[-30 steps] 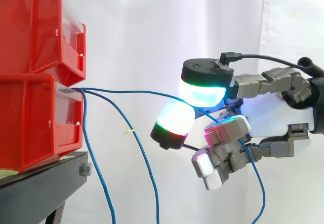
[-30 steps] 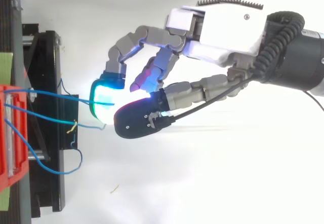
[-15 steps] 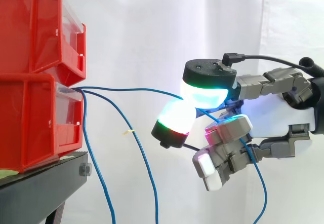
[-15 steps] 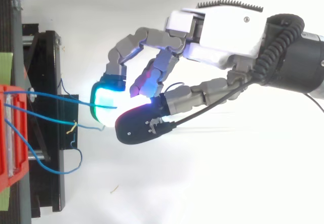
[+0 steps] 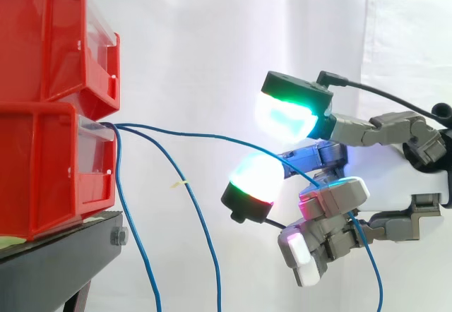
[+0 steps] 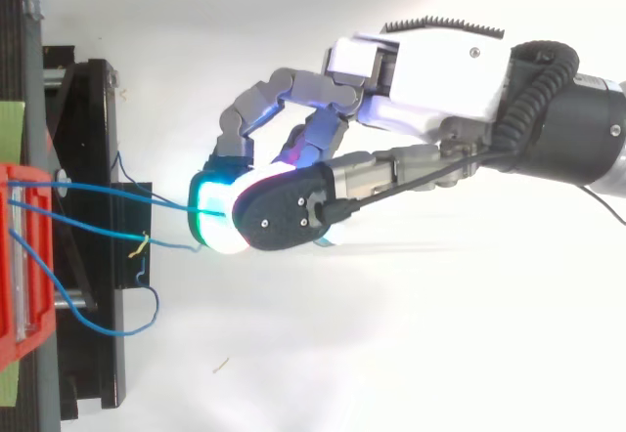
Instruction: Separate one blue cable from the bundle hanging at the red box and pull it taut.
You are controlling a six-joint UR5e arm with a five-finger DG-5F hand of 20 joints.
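Note:
Several thin blue cables come out of the lower red box (image 5: 49, 164) (image 6: 24, 256) at the left. One blue cable (image 5: 212, 137) (image 6: 108, 194) runs right to my hand (image 5: 332, 198) (image 6: 440, 70). It passes through the narrow gap between the green-glowing thumb pad (image 5: 288, 111) and a lower fingertip pad (image 5: 256, 178). From there it slips between the curled fingers and hangs down at the right. The thumb pad stands a little above the cable. The other blue cables (image 5: 191, 206) droop from the box, apart from the hand.
Two red boxes are stacked on a black stand (image 5: 63, 262) (image 6: 93, 334) at the left. A small yellow tag (image 5: 181, 183) (image 6: 142, 244) sits on one drooping cable. A white curtain hangs behind, with open space right of the stand.
The thumb pad has lifted off the lower fingertip pad. The hand has shifted a little right and down, so the held cable slopes lower toward it.

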